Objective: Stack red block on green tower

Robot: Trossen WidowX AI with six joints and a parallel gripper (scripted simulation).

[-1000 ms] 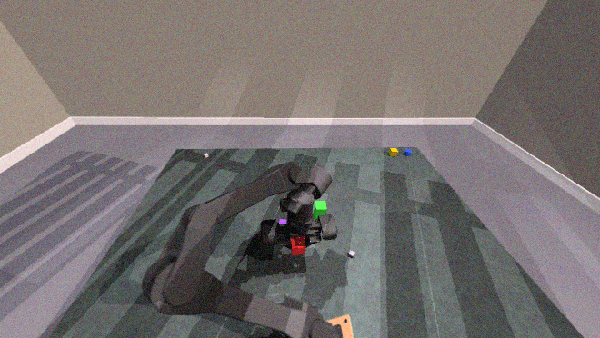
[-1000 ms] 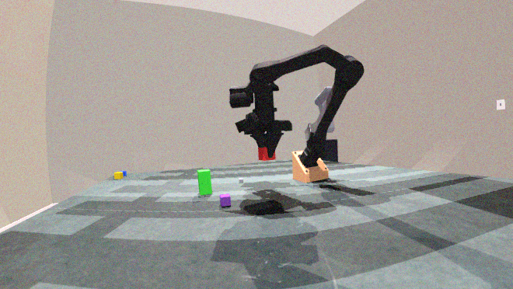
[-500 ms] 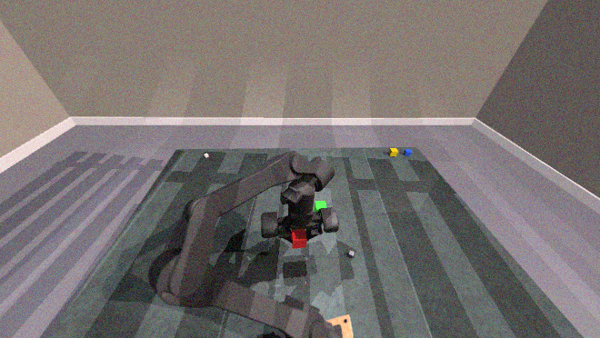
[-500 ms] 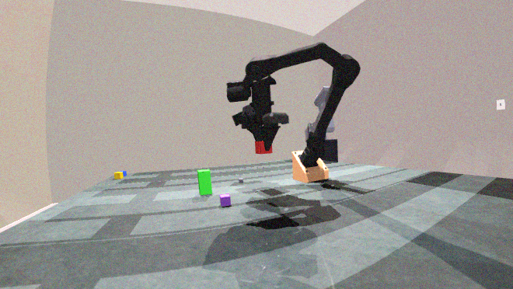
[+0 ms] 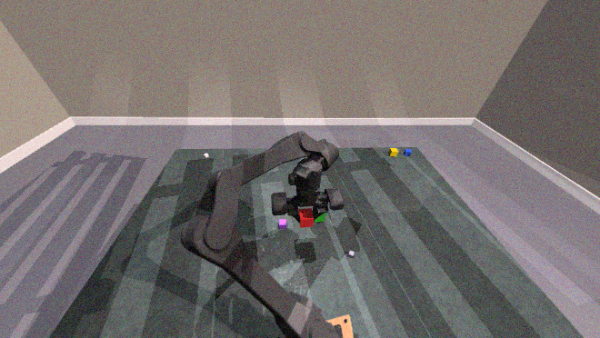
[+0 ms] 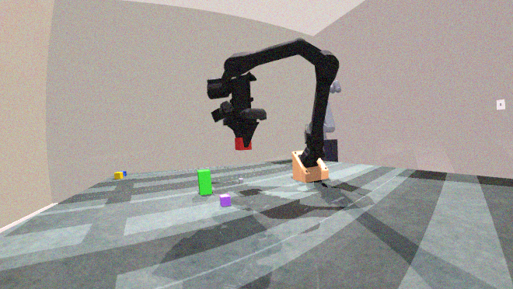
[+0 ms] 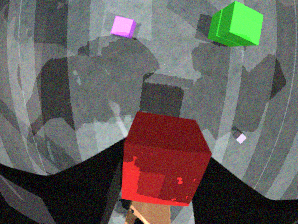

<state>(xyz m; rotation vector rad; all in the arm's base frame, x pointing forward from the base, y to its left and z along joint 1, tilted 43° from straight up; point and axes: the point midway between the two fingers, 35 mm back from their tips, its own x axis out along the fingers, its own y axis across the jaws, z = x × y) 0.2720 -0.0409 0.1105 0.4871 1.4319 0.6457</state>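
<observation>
My gripper [image 5: 306,217] [image 6: 243,144] [image 7: 161,148] is shut on the red block [image 5: 306,216] [image 6: 243,144] [image 7: 164,159] and holds it high above the floor mat. The green tower [image 6: 204,182] [image 7: 236,24] stands upright on the mat, to the left of and below the block in the exterior view. In the top view only a corner of the green tower [image 5: 320,218] shows beside the red block. In the wrist view it lies ahead and to the right of the block.
A small purple cube [image 5: 282,223] [image 6: 225,200] [image 7: 123,27] lies near the tower. A tiny white cube [image 5: 351,253] [image 7: 241,139] lies to the right. A yellow cube [image 5: 394,152] [image 6: 118,175] and a blue cube [image 5: 407,152] sit at the mat's far corner. The arm's orange base [image 6: 308,168] stands behind.
</observation>
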